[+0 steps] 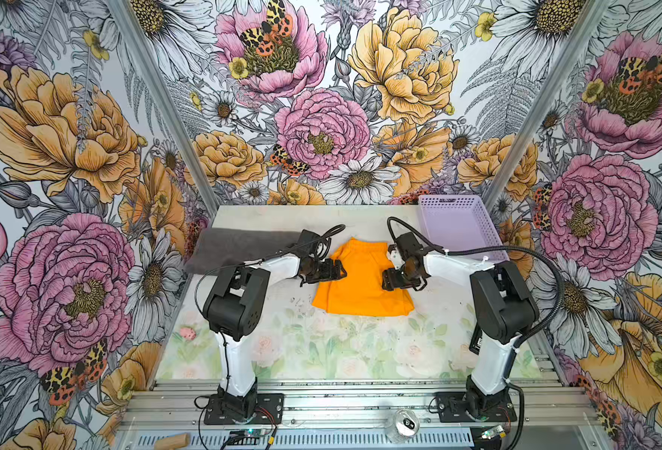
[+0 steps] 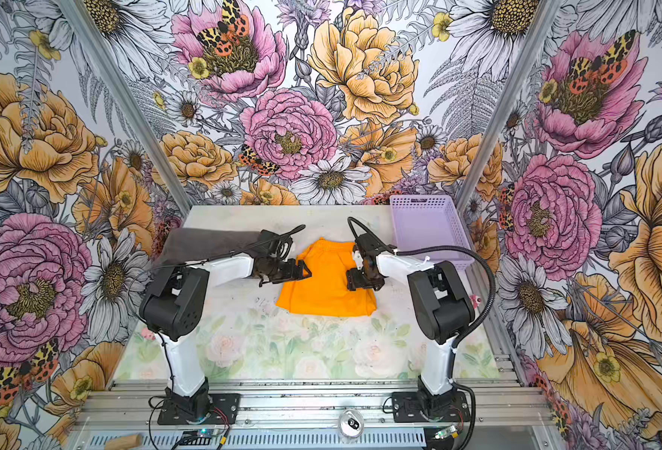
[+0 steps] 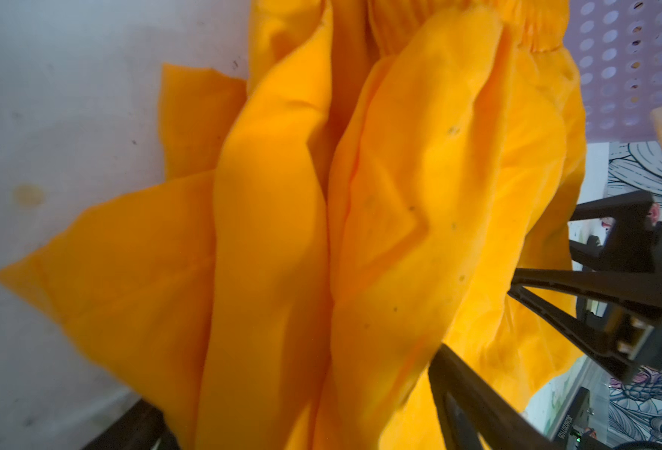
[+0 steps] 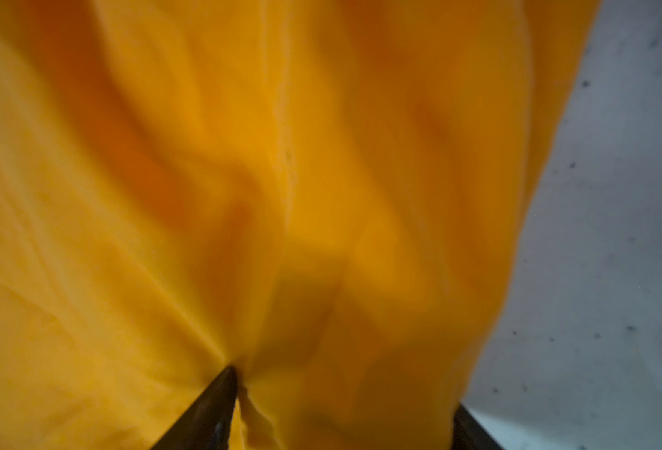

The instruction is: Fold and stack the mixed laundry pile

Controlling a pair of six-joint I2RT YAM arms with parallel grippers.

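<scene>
Tabletop (image 1: 321, 343) bears rumpled orange shorts (image 1: 360, 288); left pincer (image 1: 340, 270) and right pincer (image 1: 386, 281) flank them, both wide.

Smooth orange cloth shorts (image 1: 360, 290), plush grey towel (image 1: 228, 245), plastic basket (image 1: 451, 204).

Bright orange thin-fabric shorts (image 1: 360, 280) lie spread mid-tabletop (image 1: 321, 350) in both top views (image 2: 323, 284). The gathered elastic waistband points to the far side and the wider hem to the near side. They are not flat: the left wrist view (image 3: 282, 233) shows long raised folds and one corner sticking out. The right wrist view (image 4: 204, 195) is blurred, with a seam running down the cloth. Dark grey plush towel (image 1: 236, 245), an oblong at the far-left table edge, partly hidden, lies apart from the shorts (image 2: 204, 243).
</scene>
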